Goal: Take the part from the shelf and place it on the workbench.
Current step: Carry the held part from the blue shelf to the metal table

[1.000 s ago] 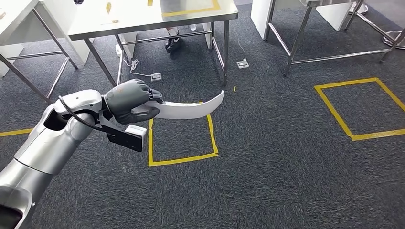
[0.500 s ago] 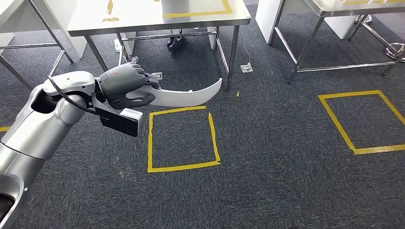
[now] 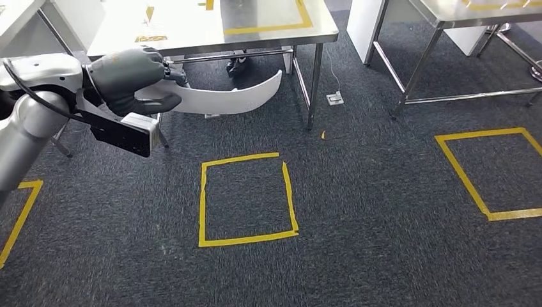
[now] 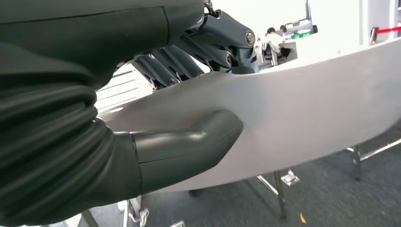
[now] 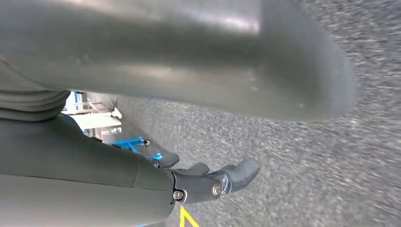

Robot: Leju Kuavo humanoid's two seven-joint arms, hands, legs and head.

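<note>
Fingers of the left hand curl over the top edge of the curved white panel, w/ the thick thumb pressed flat on its broad face from the other side: a firm grip at one end. The panel's other end sticks out to the robot's right, tip up, in front of the steel workbench edge and above the carpet, not resting on anything.

Head view gives the layout: 1 panel, 3 yellow tape squares on the floor (one in the middle, one at right, part of one at far left), 1 more taped outline on the bench top, a 2nd steel table at right, a shoe under the bench. Left wrist view adds the grip itself close up, plus people seated far off.

Right hand hangs over the carpet, fingers loosely extended and apart, holding nothing.
</note>
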